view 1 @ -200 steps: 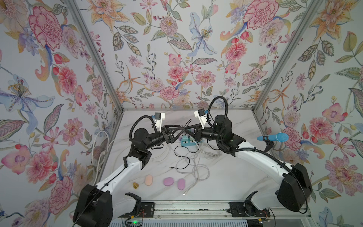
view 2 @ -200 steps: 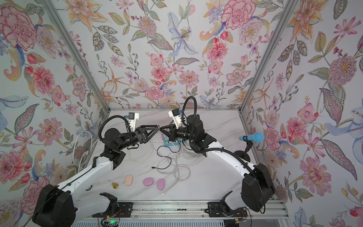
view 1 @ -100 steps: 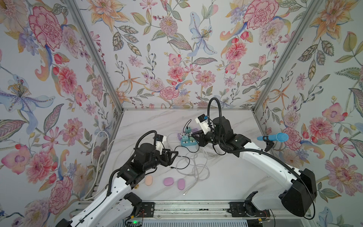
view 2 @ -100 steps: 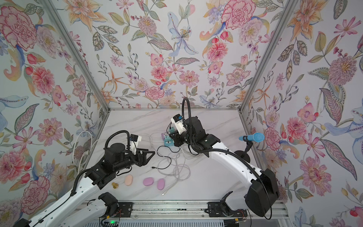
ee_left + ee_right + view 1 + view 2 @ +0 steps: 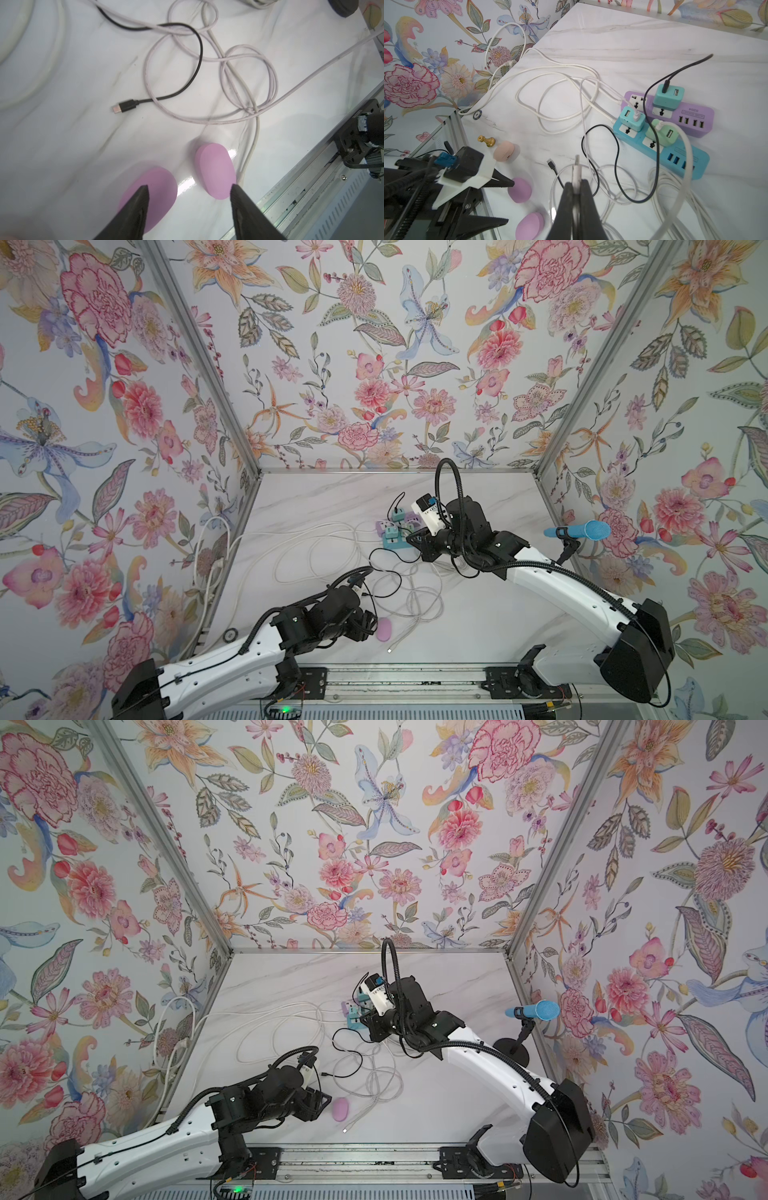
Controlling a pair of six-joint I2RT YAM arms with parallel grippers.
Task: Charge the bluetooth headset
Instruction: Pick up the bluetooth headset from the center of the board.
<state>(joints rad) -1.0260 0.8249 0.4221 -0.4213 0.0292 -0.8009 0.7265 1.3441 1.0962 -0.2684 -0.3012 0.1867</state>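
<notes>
Two purple oval bluetooth headset cases [image 5: 215, 170] [image 5: 153, 187] lie near the table's front edge. My left gripper [image 5: 189, 187] hangs low over them, open. One fingertip covers the nearer case and the other touches the edge of the second; the second case and part of the first lie between them. In both top views just one purple case [image 5: 384, 628] [image 5: 340, 1108] shows beside the left gripper [image 5: 368, 624]. My right gripper [image 5: 576, 182] is shut on the white cable plug [image 5: 576, 168], held above the cable tangle by the power strips [image 5: 390, 531]. A black cable's loose plug [image 5: 124, 107] lies on the table.
A peach case [image 5: 504, 151], a gold chess pawn [image 5: 486, 141] and a poker chip [image 5: 477, 113] sit at the front left. Blue [image 5: 675, 153] and purple [image 5: 691, 116] power strips carry chargers. White cable loops [image 5: 415, 597] sprawl mid-table. A blue microphone [image 5: 582, 531] stands at the right wall.
My left arm swung from beside the power strips back to the front edge and came down over the purple cases, its jaws narrowing. The right gripper stayed shut on the white plug.
</notes>
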